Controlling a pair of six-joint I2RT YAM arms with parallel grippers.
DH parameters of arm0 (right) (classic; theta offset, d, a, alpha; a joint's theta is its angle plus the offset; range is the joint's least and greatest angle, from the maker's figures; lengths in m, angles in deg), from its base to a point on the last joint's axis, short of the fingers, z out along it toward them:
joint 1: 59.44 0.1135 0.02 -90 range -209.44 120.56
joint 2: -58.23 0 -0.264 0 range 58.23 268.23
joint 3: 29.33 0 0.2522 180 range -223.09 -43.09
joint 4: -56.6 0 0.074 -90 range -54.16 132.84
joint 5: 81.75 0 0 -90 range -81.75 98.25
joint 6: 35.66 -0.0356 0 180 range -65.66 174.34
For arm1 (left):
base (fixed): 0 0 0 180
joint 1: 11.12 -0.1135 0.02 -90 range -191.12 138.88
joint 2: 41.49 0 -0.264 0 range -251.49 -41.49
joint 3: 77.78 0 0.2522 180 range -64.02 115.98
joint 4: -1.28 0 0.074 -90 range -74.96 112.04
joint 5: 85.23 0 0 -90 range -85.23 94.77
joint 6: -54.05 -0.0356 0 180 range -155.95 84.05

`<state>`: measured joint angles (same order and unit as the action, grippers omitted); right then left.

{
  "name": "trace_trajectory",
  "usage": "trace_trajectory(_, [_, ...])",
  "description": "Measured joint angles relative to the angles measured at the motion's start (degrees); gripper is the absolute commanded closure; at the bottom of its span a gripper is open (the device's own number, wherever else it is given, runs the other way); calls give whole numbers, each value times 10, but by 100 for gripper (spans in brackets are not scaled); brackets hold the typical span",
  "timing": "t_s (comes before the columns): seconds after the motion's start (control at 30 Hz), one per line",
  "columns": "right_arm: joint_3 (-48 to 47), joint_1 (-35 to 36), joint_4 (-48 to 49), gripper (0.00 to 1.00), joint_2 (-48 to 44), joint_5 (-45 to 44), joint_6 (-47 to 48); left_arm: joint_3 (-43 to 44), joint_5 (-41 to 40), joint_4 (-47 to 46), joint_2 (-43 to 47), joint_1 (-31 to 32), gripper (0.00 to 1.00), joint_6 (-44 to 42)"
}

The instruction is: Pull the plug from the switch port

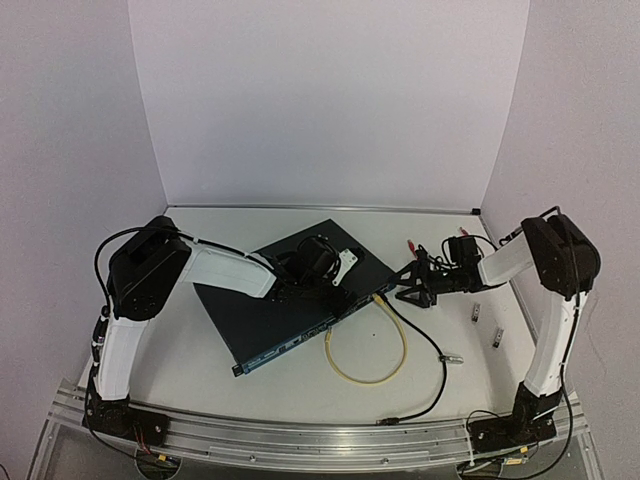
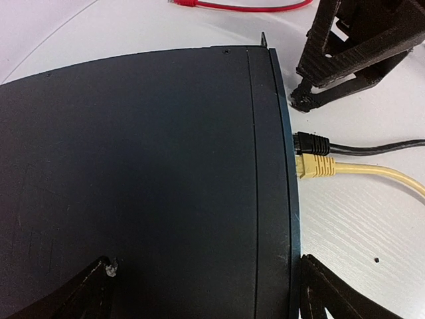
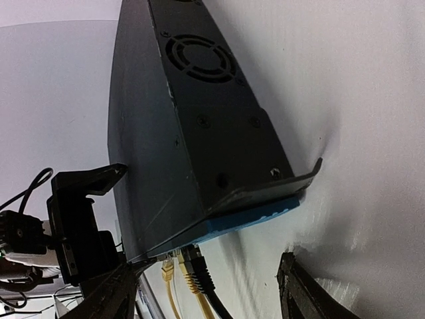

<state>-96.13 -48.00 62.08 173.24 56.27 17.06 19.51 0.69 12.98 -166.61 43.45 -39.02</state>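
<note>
The switch [image 1: 262, 308] is a flat dark box lying slantwise mid-table, and its top fills the left wrist view [image 2: 146, 173]. A black plug [image 2: 311, 142] and a yellow plug [image 2: 315, 166] sit side by side in ports near its right corner [image 1: 380, 297]. My left gripper [image 1: 300, 290] is open over the switch [image 2: 206, 292], one finger [image 2: 86, 292] on the top and the other [image 2: 332, 292] just past the port face. My right gripper [image 1: 397, 284] is open at that corner. The black plug [image 3: 203, 273] and the yellow plug [image 3: 190, 280] lie ahead between its fingers [image 3: 206, 299], untouched.
The yellow cable [image 1: 400, 350] loops back to another port [image 1: 328, 335]. The black cable [image 1: 440, 375] trails toward the near rail. Three small metal parts [image 1: 477, 312] [image 1: 496, 338] [image 1: 452, 357] lie to the right. A red cable [image 1: 412, 245] lies behind, and white walls enclose the table.
</note>
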Motion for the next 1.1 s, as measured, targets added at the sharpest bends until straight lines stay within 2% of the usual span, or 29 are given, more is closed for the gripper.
trace_trajectory(0.13, [8, 0, 39, 37, 12, 17, -13, 0, 0, 0, 0, 0, 6, 0])
trace_trajectory(0.33, [38, 4, 84, 38, 13, 37, -20, 0, 0, 0, 0, 0, 7, 0])
trace_trajectory(0.47, [49, 10, 101, 43, 14, 43, -21, 0, 0, 0, 0, 0, 7, 0])
trace_trajectory(0.87, [43, 35, 153, 57, 45, 42, -45, 0, 0, 0, 0, 0, 7, 0])
trace_trajectory(1.1, [43, 39, 185, 60, 58, 36, -73, 0, 0, 0, 0, 0, 7, 0])
